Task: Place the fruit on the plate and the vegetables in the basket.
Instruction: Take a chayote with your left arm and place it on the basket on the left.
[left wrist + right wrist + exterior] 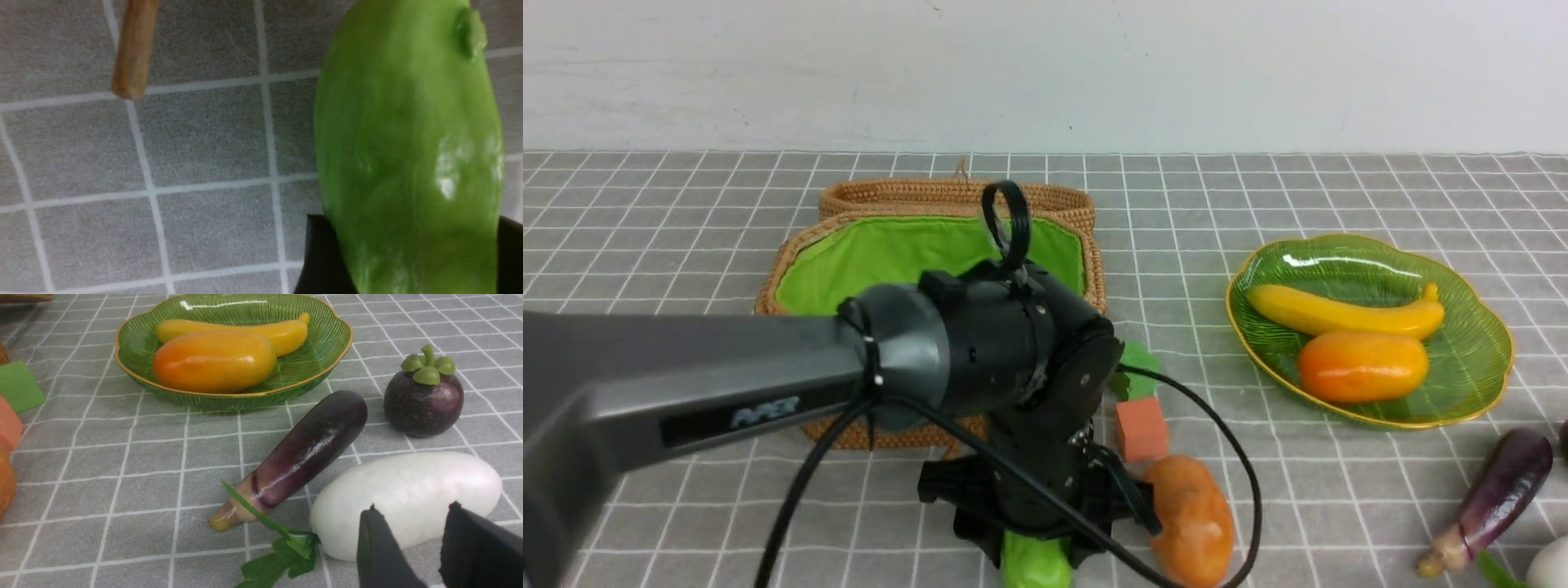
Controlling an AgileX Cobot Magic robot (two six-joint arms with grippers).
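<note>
My left gripper (1033, 543) is shut on the bumpy green gourd (1035, 565) at the table's front edge, in front of the wicker basket (792, 249). In the left wrist view the gourd (408, 122) fills the gap between the black fingers (320, 257). The green plate (1470, 367) holds the banana (1339, 312) and the mango (1362, 366). My right gripper (412, 507) is open and empty, just short of the white vegetable (408, 490). The eggplant (310, 451) and the mangosteen (423, 398) lie beside it. The potato (1192, 518) lies right of my left gripper.
An orange cube (1141, 429) and a green cube (1137, 366) sit between the basket and the potato. The basket's lid (956, 196) is folded open behind it. A wooden toggle (132, 49) lies on the checked cloth near the gourd.
</note>
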